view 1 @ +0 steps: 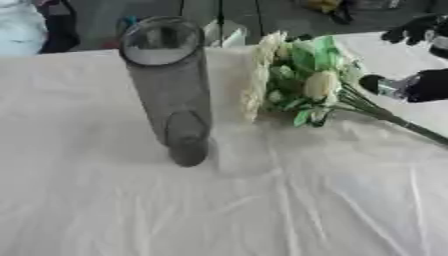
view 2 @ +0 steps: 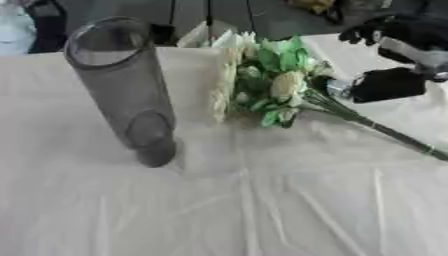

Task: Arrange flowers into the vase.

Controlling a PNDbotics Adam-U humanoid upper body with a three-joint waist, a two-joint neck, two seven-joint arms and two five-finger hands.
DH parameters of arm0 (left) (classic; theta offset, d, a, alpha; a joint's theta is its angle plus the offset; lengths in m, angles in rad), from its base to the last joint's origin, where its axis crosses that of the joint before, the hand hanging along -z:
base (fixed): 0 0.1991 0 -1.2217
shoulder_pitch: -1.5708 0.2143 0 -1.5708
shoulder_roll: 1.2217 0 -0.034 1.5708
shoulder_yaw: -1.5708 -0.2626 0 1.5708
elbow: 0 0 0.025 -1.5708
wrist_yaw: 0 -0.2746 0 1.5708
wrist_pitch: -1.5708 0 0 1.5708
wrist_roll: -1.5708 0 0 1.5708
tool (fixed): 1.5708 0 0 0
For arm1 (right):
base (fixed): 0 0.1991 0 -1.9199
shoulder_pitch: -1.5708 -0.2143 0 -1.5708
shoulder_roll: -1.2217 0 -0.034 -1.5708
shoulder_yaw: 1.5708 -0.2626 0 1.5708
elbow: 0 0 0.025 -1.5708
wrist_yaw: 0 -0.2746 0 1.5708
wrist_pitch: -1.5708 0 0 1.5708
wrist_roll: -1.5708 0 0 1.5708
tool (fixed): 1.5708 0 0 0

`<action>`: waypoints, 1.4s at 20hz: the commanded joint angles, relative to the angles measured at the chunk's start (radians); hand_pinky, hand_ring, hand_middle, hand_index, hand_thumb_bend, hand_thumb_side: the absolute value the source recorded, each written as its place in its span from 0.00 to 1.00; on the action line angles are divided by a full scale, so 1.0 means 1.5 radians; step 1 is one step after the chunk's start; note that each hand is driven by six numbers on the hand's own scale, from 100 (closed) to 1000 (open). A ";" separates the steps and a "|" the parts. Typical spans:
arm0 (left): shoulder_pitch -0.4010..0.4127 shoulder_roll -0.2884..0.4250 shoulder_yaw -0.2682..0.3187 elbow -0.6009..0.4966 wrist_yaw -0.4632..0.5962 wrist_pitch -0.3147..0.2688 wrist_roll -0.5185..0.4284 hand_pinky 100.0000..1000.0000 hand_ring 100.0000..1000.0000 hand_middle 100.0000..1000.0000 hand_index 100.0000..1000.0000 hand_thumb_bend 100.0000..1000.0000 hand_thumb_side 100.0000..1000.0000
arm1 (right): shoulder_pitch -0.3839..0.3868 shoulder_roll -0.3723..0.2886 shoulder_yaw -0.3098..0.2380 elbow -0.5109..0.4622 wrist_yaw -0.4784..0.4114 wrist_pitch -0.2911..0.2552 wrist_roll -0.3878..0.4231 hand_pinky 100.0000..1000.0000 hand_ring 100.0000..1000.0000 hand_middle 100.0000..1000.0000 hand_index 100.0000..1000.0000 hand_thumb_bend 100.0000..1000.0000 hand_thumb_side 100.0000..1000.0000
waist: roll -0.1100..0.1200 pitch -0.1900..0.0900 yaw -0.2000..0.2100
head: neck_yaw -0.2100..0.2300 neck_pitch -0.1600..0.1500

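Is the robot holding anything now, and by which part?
No, neither hand holds anything: the right hand is beside the flowers' stems, but no grasp shows.

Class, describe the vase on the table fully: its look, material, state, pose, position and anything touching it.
The vase is a tall, straight cylinder of what looks like smoky grey clear glass, with a round open mouth and a thicker round base. It stands upright on the white tablecloth, left of centre, and appears empty: no stems are in it. The bunch of flowers, cream blooms with green leaves, lies on the cloth to its right, apart from it. Only the cloth touches the vase.
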 commanded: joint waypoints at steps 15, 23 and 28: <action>-0.013 0.000 -0.005 -0.009 0.005 0.001 -0.008 0.63 0.84 0.83 0.88 0.00 1.00 | -0.014 0.021 0.033 0.115 0.049 -0.024 -0.054 0.62 0.80 0.81 0.91 0.23 0.60 | -0.006 -0.025 0.016 | -0.005 -0.003; -0.012 -0.003 -0.005 -0.009 0.005 0.001 -0.008 0.63 0.84 0.83 0.88 0.00 1.00 | -0.022 0.036 0.037 0.182 0.045 -0.042 -0.090 0.63 0.79 0.80 0.90 0.21 0.59 | -0.005 -0.018 0.016 | -0.005 -0.001; -0.012 -0.005 -0.004 -0.009 0.005 0.002 -0.006 0.63 0.84 0.83 0.87 0.00 1.00 | -0.020 0.040 0.035 0.196 0.021 -0.053 -0.085 0.67 0.82 0.82 0.91 0.27 0.62 | -0.003 -0.014 0.016 | -0.006 0.001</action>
